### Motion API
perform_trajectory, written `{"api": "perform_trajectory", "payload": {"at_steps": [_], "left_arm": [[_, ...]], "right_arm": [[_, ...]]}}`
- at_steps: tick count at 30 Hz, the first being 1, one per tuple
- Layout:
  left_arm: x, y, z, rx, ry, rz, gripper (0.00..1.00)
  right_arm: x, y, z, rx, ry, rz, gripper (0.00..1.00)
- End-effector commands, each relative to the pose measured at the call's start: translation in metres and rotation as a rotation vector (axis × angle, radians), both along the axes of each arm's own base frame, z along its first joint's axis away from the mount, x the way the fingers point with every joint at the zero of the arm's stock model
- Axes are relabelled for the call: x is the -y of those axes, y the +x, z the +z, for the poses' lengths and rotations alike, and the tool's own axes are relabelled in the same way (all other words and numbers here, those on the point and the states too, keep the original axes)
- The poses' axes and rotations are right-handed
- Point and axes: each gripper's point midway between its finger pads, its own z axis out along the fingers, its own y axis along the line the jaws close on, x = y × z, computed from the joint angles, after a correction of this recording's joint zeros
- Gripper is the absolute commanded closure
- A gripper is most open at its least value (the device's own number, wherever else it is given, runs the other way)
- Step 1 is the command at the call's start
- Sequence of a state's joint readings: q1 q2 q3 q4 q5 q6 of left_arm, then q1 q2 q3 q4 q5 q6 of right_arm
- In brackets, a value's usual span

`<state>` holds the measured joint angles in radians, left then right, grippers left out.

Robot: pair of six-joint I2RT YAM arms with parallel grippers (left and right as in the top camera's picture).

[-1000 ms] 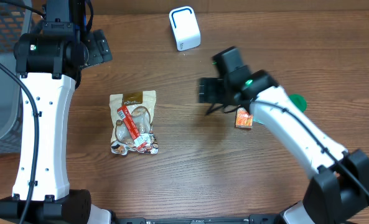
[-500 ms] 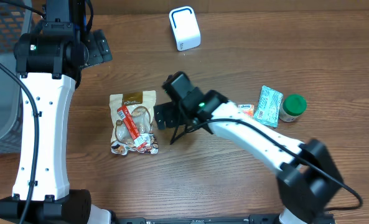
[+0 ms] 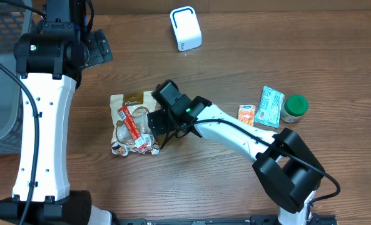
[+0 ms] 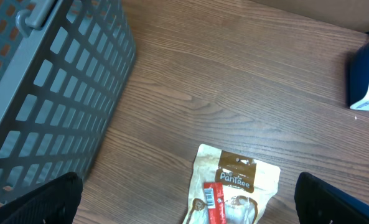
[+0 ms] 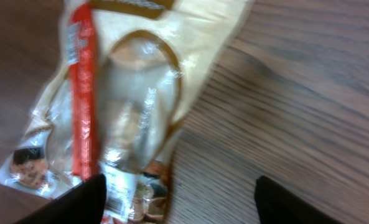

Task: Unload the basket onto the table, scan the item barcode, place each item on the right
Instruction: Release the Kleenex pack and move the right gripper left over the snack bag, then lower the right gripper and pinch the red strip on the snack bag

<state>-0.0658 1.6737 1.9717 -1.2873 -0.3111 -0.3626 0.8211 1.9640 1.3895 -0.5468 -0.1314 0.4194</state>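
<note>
A tan snack bag (image 3: 133, 123) with a red barcoded strip lies flat on the table, left of centre. It also shows in the left wrist view as the bag (image 4: 234, 186) and in the right wrist view as the bag (image 5: 122, 106). My right gripper (image 3: 160, 122) hovers over the bag's right edge. In its own view the right gripper (image 5: 181, 205) is open, with one finger (image 5: 66, 205) above the bag's lower corner and the other over bare wood. My left gripper (image 4: 187, 205) is open and high, far from the bag. The white and blue scanner (image 3: 185, 28) stands at the back.
A grey mesh basket (image 4: 47, 93) fills the left side, seen as the basket (image 3: 0, 94) in the overhead view. An orange packet (image 3: 246, 114), a green and white packet (image 3: 271, 106) and a green-lidded jar (image 3: 294, 107) lie to the right.
My right arm has swung left from beside the orange packet to the snack bag's right edge. The left arm has not moved.
</note>
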Motion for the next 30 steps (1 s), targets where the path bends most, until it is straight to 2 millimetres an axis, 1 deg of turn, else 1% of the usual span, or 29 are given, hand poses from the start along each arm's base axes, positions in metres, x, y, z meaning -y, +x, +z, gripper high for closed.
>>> {"api": "perform_trajectory", "payload": {"at_steps": [1,3,5,6,7,12,17,24,26,27,30], "left_arm": [[0.001,-0.001,0.006,0.014,0.013,-0.010,0.00],[0.001,-0.001,0.006,0.014,0.013,-0.010,0.00],[0.001,-0.001,0.006,0.014,0.013,-0.010,0.00],[0.001,-0.001,0.006,0.014,0.013,-0.010,0.00],[0.001,-0.001,0.006,0.014,0.013,-0.010,0.00],[0.001,-0.001,0.006,0.014,0.013,-0.010,0.01],[0.001,-0.001,0.006,0.014,0.013,-0.010,0.00],[0.001,-0.001,0.006,0.014,0.013,-0.010,0.00],[0.001,-0.001,0.006,0.014,0.013,-0.010,0.00],[0.001,-0.001,0.006,0.014,0.013,-0.010,0.00],[0.001,-0.001,0.006,0.014,0.013,-0.010,0.00]], "right_arm": [[-0.019,-0.011,0.007,0.010,0.039,0.054,0.37],[-0.027,-0.014,0.009,0.035,0.051,0.089,0.48],[-0.033,-0.017,0.011,0.054,0.057,0.115,0.56],[-0.036,-0.020,0.012,0.062,0.059,0.130,0.59],[-0.038,-0.022,0.012,0.067,0.058,0.137,0.60],[-0.047,-0.031,0.006,0.081,0.040,0.158,0.61],[-0.052,-0.038,-0.014,0.087,-0.004,0.173,0.60],[-0.058,-0.048,-0.031,0.082,-0.032,0.214,0.61],[-0.058,-0.051,-0.034,0.079,-0.037,0.218,0.66],[-0.058,-0.051,-0.035,0.076,-0.040,0.219,0.69],[-0.054,-0.047,-0.035,0.094,-0.059,0.204,0.87]]}}
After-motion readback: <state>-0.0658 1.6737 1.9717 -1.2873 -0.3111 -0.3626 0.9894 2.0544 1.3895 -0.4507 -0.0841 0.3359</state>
